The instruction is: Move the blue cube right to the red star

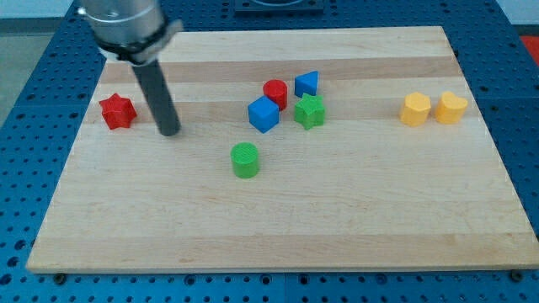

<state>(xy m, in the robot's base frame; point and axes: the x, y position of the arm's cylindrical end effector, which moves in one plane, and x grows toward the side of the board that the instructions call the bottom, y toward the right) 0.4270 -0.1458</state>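
Wooden board point(278, 227); my tip point(169, 131) beside red star point(117, 111).

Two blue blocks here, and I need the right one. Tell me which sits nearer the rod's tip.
The blue cube, left of the green star, is nearer my tip. The other blue block sits farther toward the view's top right, beside the red cylinder.

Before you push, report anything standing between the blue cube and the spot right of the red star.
Only my tip stands on that line: it sits just right of the red star, near where the blue cube must end up. No block lies between them; the green cylinder sits below the path.
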